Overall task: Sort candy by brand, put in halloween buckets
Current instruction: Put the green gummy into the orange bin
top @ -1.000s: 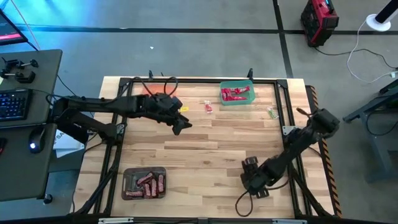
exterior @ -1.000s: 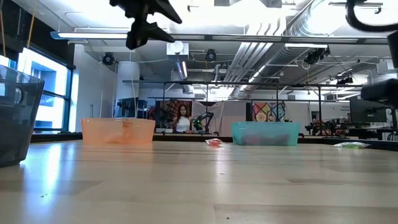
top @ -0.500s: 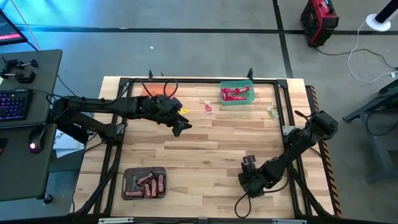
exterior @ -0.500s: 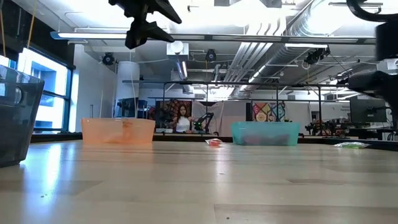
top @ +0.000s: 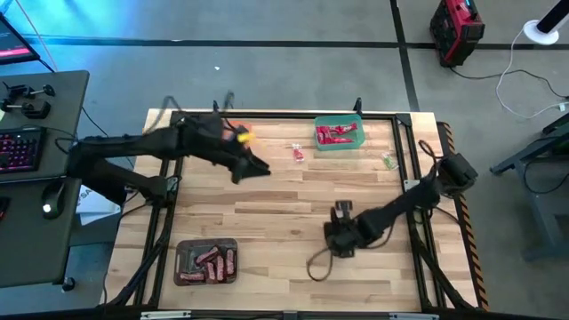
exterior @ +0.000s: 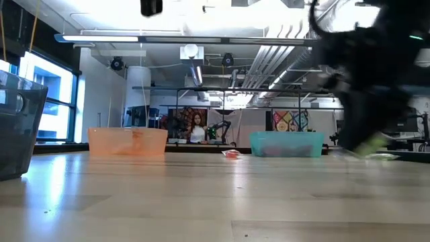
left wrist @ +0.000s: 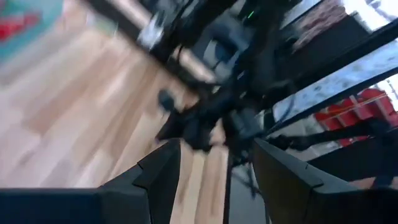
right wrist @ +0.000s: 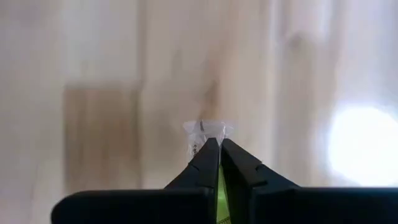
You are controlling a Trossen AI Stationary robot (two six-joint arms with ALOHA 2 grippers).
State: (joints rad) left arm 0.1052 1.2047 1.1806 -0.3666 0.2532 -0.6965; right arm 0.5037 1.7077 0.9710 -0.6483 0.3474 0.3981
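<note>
The right gripper (right wrist: 217, 149) is closed on a small green sweet (right wrist: 219, 186) with a clear, crinkled wrapper tail (right wrist: 208, 129) poking out past the fingertips. Such a piece looks very light and soft-wrapped, so a pinch on the body rather than the slippery tail seems the safer hold; the tail would likely slide or tear.

In the high view the right gripper (top: 338, 238) sits over the table's middle, toward the near edge. The left gripper (top: 252, 169) hangs near the far left corner with its fingers (left wrist: 158, 171) apart and nothing between them.

The green bucket (top: 339, 134) stands at the far edge and holds red candy. The grey bucket (top: 206, 261), with brown bars, is at the near left corner. The orange bucket (exterior: 127, 142) is at the far left, mostly under the left arm. A loose red sweet (top: 297, 153) lies just left of the green bucket, and a loose green piece (top: 388, 161) lies near the right edge.

The broad middle of the table offers free room; the black frame rails (top: 267, 115) along the edges are the thing to clear.
</note>
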